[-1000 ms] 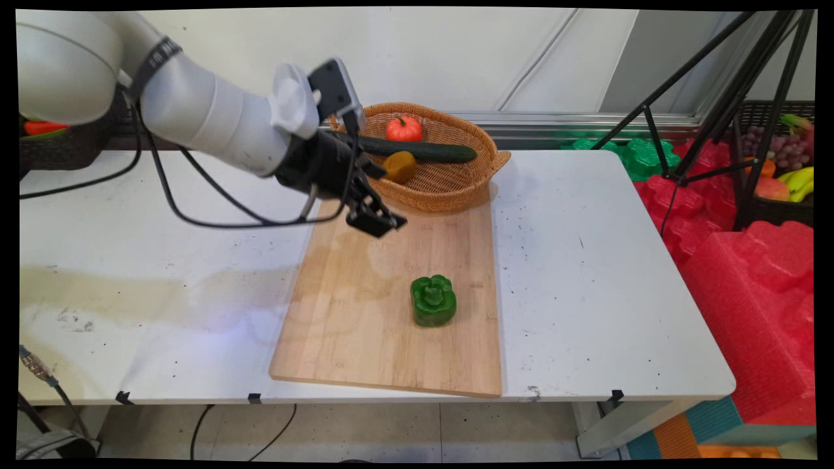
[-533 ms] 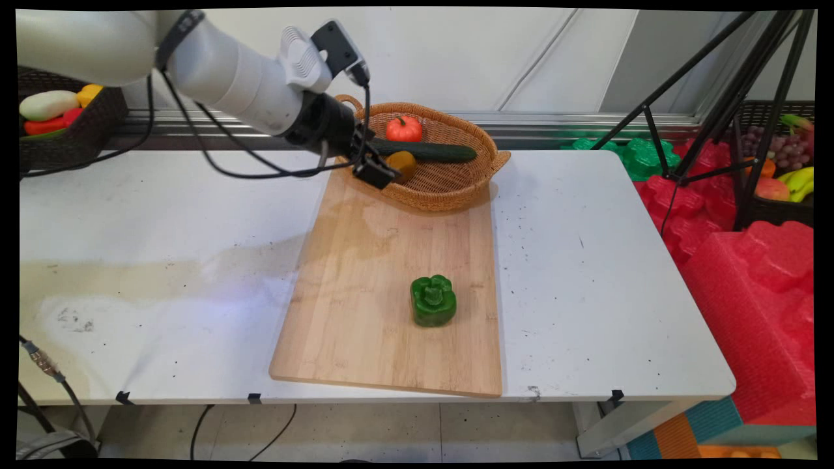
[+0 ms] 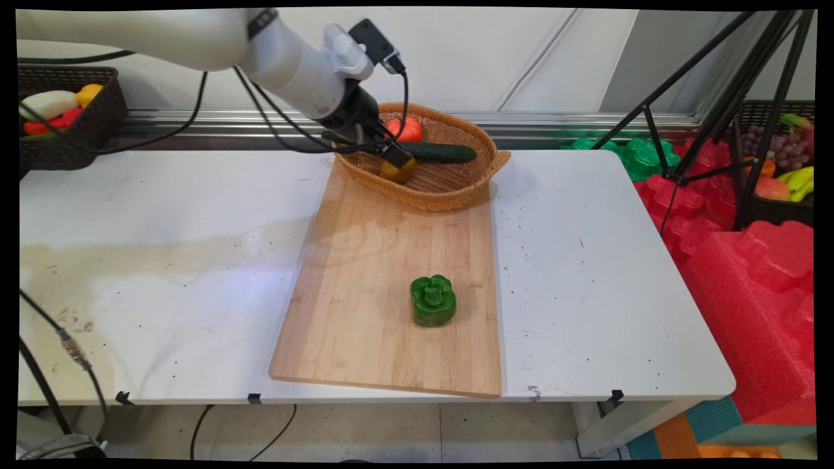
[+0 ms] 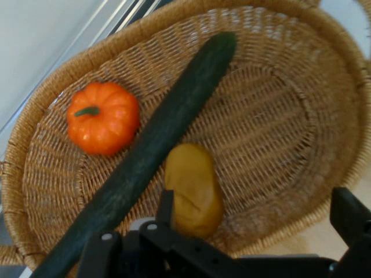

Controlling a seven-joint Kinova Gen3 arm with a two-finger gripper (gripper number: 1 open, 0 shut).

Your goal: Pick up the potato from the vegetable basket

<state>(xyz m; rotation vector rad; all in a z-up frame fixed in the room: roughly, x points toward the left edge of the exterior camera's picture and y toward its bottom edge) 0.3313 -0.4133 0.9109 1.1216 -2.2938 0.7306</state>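
Observation:
My gripper [image 3: 395, 156] hangs open over the near left part of a wicker basket [image 3: 456, 190], just above a yellow-brown potato [image 3: 399, 173]. In the hand view the potato [image 4: 194, 188] lies right by the left finger [image 4: 165, 205], with the gripper [image 4: 255, 217] holding nothing. A long dark cucumber [image 4: 156, 139] lies across the basket [image 4: 278, 116], touching the potato, and a small orange pumpkin [image 4: 102, 117] sits beyond it. In the main view the cucumber [image 3: 443, 153] and pumpkin [image 3: 410, 130] are partly hidden by the hand. A green bell pepper [image 3: 432, 300] stands on the wooden cutting board [image 3: 365, 273].
The wicker basket rests on the board's far end. A dark basket of vegetables [image 3: 65, 120] stands at the back left. Right of the table are black tripod legs [image 3: 710, 104], red foam blocks [image 3: 749, 273] and a crate of fruit [image 3: 782, 156].
The arm has swung back and to the right, carrying the gripper from above the board's far end to over the basket, close to the potato. The pepper has not moved.

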